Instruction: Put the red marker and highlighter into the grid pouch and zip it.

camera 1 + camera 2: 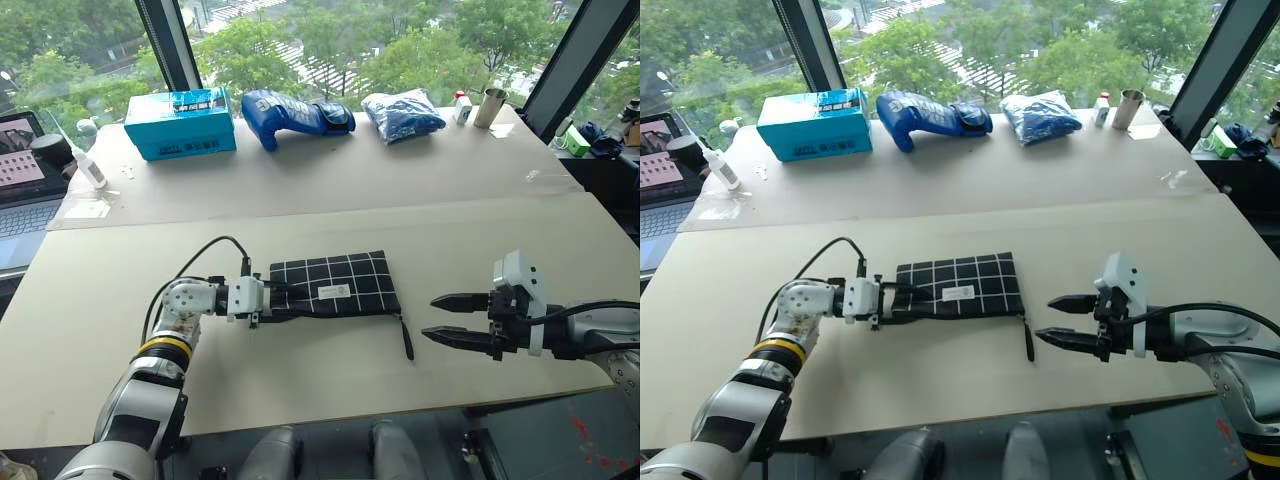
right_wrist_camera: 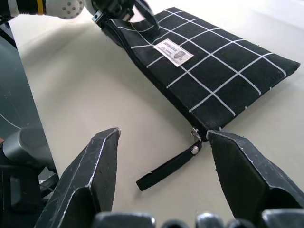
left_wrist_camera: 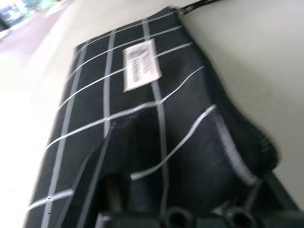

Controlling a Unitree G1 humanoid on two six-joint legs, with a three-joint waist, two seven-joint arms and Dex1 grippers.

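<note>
The grid pouch (image 1: 335, 285) lies flat at the middle of the table, white label up, zipper along its near edge. Its black pull strap (image 1: 407, 340) trails off the right end toward the table's front. My left gripper (image 1: 280, 300) reaches in from the left, its fingers spread over the pouch's left end, where the fabric bunches (image 3: 142, 118). To the right of the pouch hangs my right gripper (image 1: 440, 318), open and empty. It points at the strap (image 2: 166, 166) from a short way off and touches nothing. The red marker and the highlighter are out of view.
Along the back of the table lie a light blue box (image 1: 180, 122), a blue glove (image 1: 295, 115), a blue bag (image 1: 402, 113) and a metal cup (image 1: 489, 107). A laptop (image 1: 20, 190) and a white bottle (image 1: 85, 165) stand at the far left.
</note>
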